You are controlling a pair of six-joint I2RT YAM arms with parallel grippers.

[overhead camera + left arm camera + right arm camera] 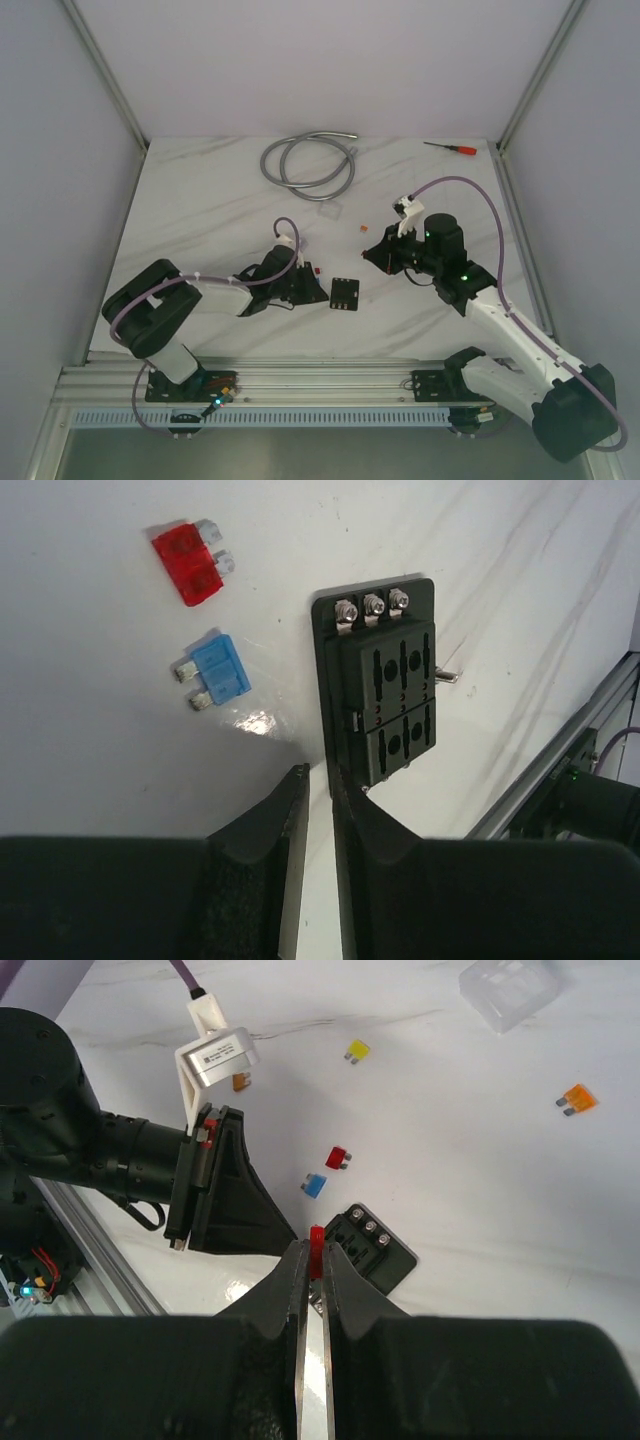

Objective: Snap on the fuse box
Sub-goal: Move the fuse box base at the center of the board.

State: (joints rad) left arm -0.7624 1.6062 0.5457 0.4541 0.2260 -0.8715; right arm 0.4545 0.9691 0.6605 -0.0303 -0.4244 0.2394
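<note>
The fuse box (345,294) is a small black block lying flat on the white table, with slots and three screws on its face (385,690). My left gripper (320,777) rests low at the box's near left corner, also seen from above (312,291). Its jaws stand a narrow gap apart with bare table showing between them. One fingertip (348,785) touches the box's base plate. My right gripper (315,1257) is shut on a small red fuse (316,1243). It hovers well above the table, to the box's back right in the top view (370,255).
Loose red (187,562) and blue (215,670) fuses lie beside the box. Yellow (357,1052) and orange (576,1100) fuses lie farther off. A clear plastic cover (330,211), a coiled metal hose (308,160) and a screwdriver (450,148) sit at the back.
</note>
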